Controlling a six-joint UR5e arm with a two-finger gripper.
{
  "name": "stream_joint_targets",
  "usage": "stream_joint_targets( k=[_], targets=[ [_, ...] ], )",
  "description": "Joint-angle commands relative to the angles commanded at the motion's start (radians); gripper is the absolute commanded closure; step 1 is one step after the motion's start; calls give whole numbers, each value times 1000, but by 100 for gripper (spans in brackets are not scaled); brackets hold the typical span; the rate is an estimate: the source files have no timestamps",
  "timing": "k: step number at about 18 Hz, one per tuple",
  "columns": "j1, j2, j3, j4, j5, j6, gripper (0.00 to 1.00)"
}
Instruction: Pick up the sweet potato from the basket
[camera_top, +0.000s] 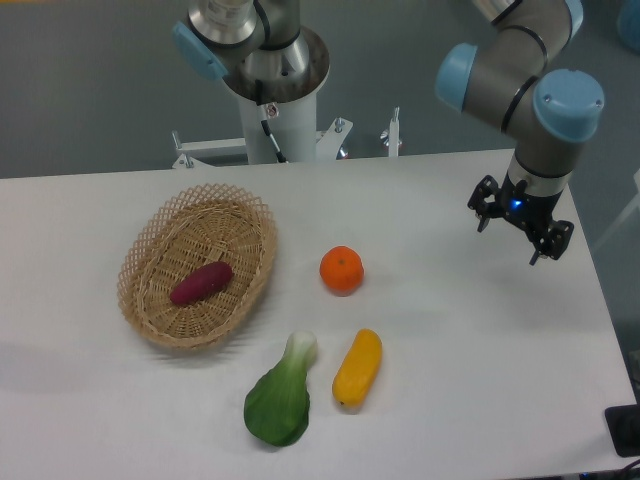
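Note:
The sweet potato, a small reddish-purple tuber, lies slanted in the middle of the basket, an oval tan wicker basket on the left half of the white table. My gripper hangs far to the right, above the table near its right edge, well apart from the basket. Its two dark fingers stand spread apart with nothing between them.
A round orange fruit sits just right of the basket. In front of it lie a yellow-orange oblong vegetable and a green leafy vegetable. The arm's base column stands behind the table's far edge.

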Motion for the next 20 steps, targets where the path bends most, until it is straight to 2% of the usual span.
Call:
stream_joint_targets(
  k=[9, 12, 16, 20],
  targets=[
    [-17, -2, 6, -2, -6, -23, 0],
    [-47, 8, 6, -3, -9, -35, 0],
    [-83, 24, -9, -3, -46, -116, 0],
    [-172, 46, -38, 0, -44, -237, 0]
  ],
)
